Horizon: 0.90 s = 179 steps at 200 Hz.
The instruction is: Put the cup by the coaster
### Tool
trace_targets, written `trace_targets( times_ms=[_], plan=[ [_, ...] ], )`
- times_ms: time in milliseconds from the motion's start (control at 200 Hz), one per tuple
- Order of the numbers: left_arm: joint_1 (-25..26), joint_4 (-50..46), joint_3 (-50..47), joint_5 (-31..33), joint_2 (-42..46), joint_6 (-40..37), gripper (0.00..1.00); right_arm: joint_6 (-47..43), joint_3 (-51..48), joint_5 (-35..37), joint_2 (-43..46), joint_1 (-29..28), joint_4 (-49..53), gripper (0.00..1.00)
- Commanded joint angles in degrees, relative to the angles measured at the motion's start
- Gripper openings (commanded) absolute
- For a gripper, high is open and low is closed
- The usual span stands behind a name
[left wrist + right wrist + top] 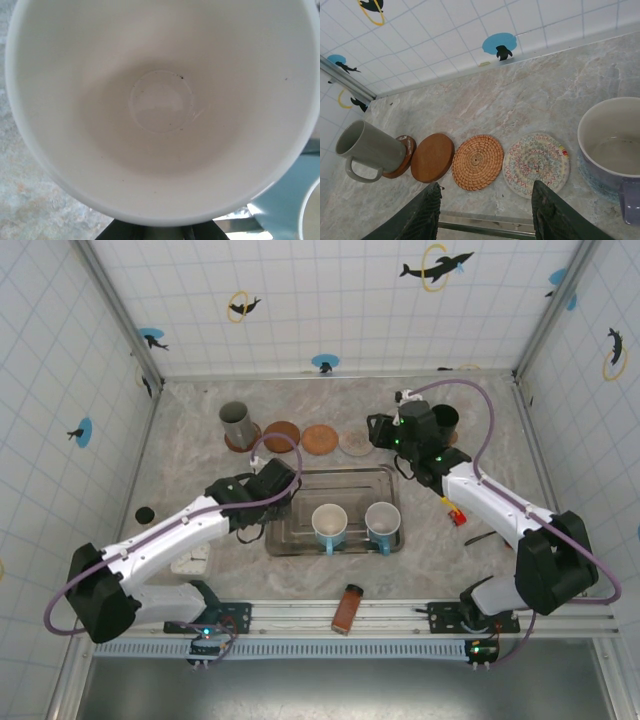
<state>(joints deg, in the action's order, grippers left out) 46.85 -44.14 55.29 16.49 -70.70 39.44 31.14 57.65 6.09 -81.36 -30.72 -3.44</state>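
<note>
- Two cups [330, 525] stand in the tray [340, 475] on the surface.
- Left hand [262, 490] is closed at the tray's left end, with a white cup [160, 100] right against it; I cannot tell if it grips.
- Right hand [486, 192] hangs half wide and empty above the coasters [477, 162].

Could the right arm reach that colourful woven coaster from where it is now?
Probably yes: the right gripper hangs right by the colourful coaster, jaws open and empty, with nothing between them; the purple cup stands clear to one side.
</note>
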Motion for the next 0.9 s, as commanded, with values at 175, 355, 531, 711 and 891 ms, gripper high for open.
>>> trace_targets(
  times_ms=[175, 355, 531, 711, 891],
  plan=[
    [-3.88, 5.58, 6.36, -1.25, -5.09, -6.04, 0.00, 0.59, -0.96, -1.91, 0.88, 1.52, -2.48, 0.50],
    [-5.73, 10.25, 9.71, -2.59, -9.18, -7.51, 0.00, 0.89, -1.24, -3.25, -0.15, 2.23, -4.01, 0.50],
    [-7.99, 11.33, 16.76, -3.22, -15.35, -10.28, 0.00, 1.46, -0.89, -4.91, -1.99, 3.03, -5.13, 0.50],
    [-10.85, 12.84, 22.00, -4.36, -20.31, -12.82, 0.00, 1.89, -0.28, -5.88, -4.00, 3.63, -5.77, 0.49],
    [-14.00, 13.29, 26.98, -5.23, -24.81, -15.03, 0.00, 2.09, 0.93, -6.84, -6.38, 4.00, -5.91, 0.48]
  ],
)
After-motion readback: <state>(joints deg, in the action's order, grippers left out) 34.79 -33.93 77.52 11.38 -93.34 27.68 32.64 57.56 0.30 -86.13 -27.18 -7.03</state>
